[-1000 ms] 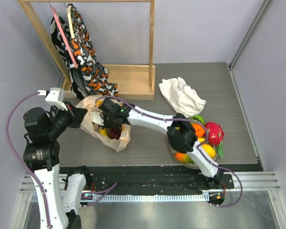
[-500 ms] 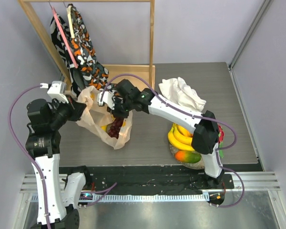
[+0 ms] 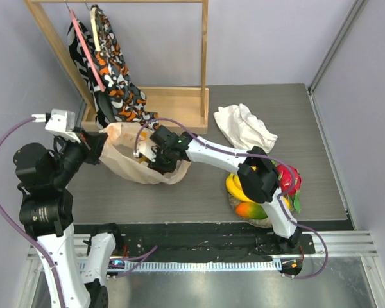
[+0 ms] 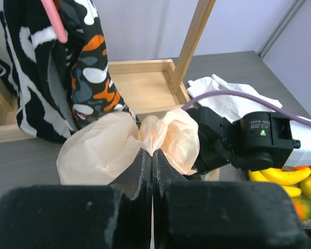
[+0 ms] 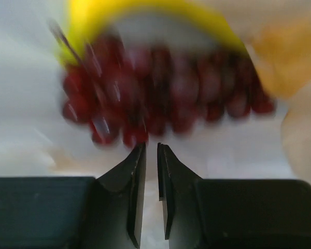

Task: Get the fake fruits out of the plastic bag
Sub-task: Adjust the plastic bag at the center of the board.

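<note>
L fingers pinch bag rim (grapes inside).

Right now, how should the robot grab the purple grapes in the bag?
Probably by the near edge of the grapes, coming straight in through the bag's mouth, where the right gripper already points. The bunch is wide and bumpy, and a yellow fruit curves behind it. The left gripper pinches the plastic bag.
</note>
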Controlling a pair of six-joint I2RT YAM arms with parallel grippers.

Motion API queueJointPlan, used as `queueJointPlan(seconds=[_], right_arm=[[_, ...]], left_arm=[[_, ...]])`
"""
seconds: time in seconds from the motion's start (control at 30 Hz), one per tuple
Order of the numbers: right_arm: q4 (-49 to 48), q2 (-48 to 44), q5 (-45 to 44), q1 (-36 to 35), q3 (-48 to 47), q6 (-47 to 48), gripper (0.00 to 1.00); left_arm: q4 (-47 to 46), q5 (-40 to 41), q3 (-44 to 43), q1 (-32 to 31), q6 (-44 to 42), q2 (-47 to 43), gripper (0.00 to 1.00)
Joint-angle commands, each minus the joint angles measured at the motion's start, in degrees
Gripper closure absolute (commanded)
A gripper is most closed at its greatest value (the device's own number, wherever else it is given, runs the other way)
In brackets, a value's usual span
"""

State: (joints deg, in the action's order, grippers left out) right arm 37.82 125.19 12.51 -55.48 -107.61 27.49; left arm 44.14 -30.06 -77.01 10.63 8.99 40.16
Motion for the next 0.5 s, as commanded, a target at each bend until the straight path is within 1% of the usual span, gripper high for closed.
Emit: queueJointPlan(seconds=[0.0,0.07,0.13,0.17,0.27,0.33,0.37,0.4,0.43,0.47], right_arm=[[0.49,-10.65,-11.88,4.23,6.7,2.92,0.77],[0.58,-13.99,-17.49,6.78,6.72,4.76,0.77],[0.24,-16.8,-19.97,8.19,5.31,6.26,0.77],[0.06,-17.69,-22.68,9.07,4.87,7.74,0.77],[-0.47,-21.1,-25.43,9.6,4.78,9.6,0.77],[-0.38,-23.83,-25.52,9.6,7.93,9.61,0.76],[-0.3,-26.63,-25.43,9.43,9.51,9.34,0.76],[0.4,-27.97,-24.56,9.26,13.18,9.52,0.76],[0.58,-29.28,-24.73,8.99,15.48,9.69,0.76],[0.85,-30.86,-24.9,8.82,17.85,9.95,0.76]], left_arm=[[-7.65,-2.98,-0.51,0.44,3.21,4.13,1.0],[-12.12,-3.25,-0.68,0.44,5.94,5.1,1.0],[-14.34,-3.68,-1.99,0.44,7.26,6.85,1.0],[-15.82,-3.95,-2.78,0.44,7.35,7.56,1.0],[-16.37,-5.96,-4.55,0.44,7.7,9.14,1.0],[-16.28,-7.55,-3.68,0.44,7.79,8.18,1.0],[-16.19,-7.9,-1.67,0.35,7.79,7.39,1.0],[-15.84,-8.25,-0.26,0.44,7.53,6.43,1.0],[-14.97,-8.34,0.98,0.44,6.92,4.33,1.0],[-12.09,-8.17,3.25,0.44,5.78,3.18,1.0]])
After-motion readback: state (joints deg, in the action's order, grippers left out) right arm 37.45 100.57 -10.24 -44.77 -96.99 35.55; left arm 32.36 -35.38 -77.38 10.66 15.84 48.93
